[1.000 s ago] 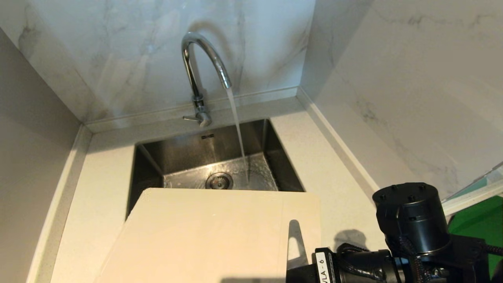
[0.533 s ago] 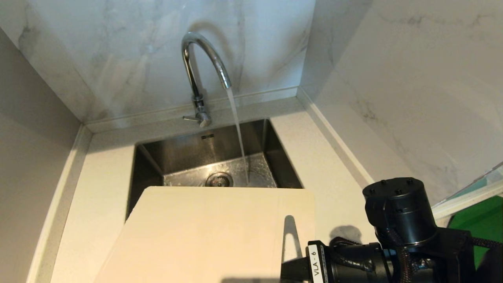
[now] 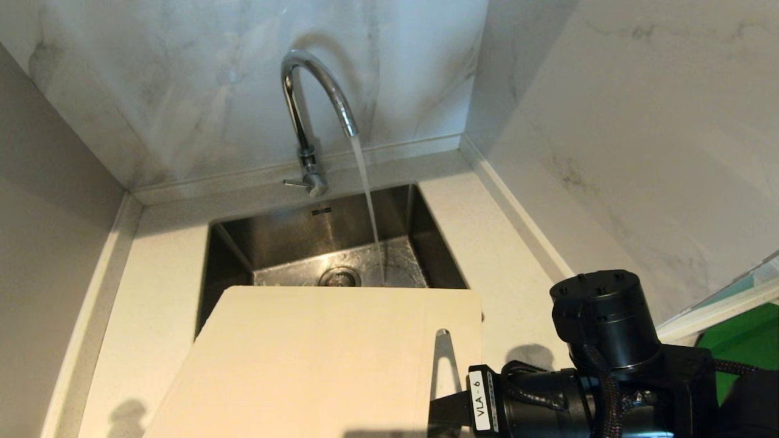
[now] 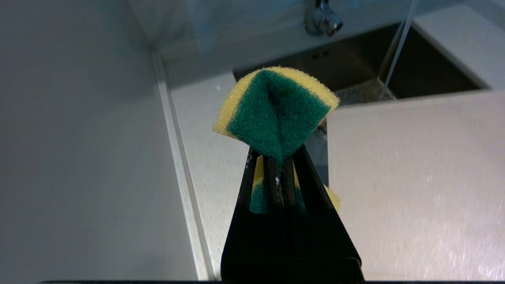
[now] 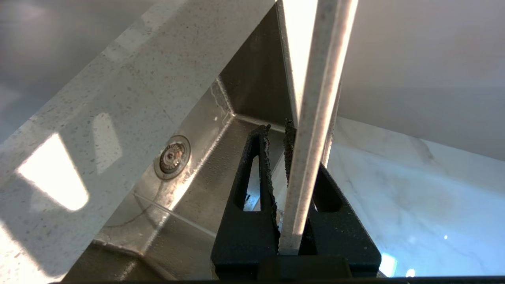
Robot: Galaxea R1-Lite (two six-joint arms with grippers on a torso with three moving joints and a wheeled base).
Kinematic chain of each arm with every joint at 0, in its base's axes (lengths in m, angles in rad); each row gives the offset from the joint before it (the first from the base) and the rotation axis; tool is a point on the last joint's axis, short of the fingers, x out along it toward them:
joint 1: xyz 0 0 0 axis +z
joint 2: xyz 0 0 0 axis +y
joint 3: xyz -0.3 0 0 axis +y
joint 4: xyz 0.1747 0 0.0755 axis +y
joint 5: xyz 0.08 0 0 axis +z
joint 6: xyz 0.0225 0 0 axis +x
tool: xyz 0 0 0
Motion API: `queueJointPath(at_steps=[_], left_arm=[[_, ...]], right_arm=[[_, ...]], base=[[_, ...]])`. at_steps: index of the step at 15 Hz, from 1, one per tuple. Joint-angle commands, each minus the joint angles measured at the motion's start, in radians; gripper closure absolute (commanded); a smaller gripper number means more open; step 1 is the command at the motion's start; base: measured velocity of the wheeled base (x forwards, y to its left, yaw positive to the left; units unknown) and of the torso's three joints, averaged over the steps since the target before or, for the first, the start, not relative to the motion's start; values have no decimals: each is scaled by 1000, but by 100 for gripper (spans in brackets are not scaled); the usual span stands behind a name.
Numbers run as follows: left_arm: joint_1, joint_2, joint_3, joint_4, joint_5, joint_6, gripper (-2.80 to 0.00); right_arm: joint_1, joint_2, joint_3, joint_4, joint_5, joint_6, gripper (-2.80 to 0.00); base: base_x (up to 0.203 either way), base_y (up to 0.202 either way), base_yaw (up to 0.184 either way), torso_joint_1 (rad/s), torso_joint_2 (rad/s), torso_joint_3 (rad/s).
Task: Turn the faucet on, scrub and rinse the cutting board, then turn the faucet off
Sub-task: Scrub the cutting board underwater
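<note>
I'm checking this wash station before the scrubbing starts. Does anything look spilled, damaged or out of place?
Nothing stands out. Water from the faucet falls inside the sink. The cutting board is held over the sink's near edge by the right gripper, and the left gripper pinches a folded sponge, as scrubbing needs.

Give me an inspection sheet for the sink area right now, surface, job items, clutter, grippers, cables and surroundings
Surface: pale speckled countertop around a steel sink; drain visible.
Job's things: faucet running, stream falling into the sink beyond the board's far edge. Cutting board held over the sink's near side, handle slot toward the right arm.
Clutter: nothing seen.
Grippers: right gripper shut on the cutting board's edge; left gripper shut on a yellow-and-green sponge, beside the board.
Cables: black braided cables on the right arm.
Surroundings: marble-look walls; green surface at the right.
</note>
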Motion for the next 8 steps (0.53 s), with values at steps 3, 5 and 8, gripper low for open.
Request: queueJointPath(at_steps=[3,5,8], left_arm=[[-22,331,-325,156,-33,57,0],[-30,417,-428,236,-35,85,0],[-76,547,-564,371,-37,97,0]], right_arm=[[0,14,-3,-2,3,-13,0],[0,22,-16,-2,3,-13,0],[0,27,-23,-2,3,-11,0]], base=[[0,0,0,0,0,0],[0,0,0,0,0,0],[0,0,0,0,0,0]])
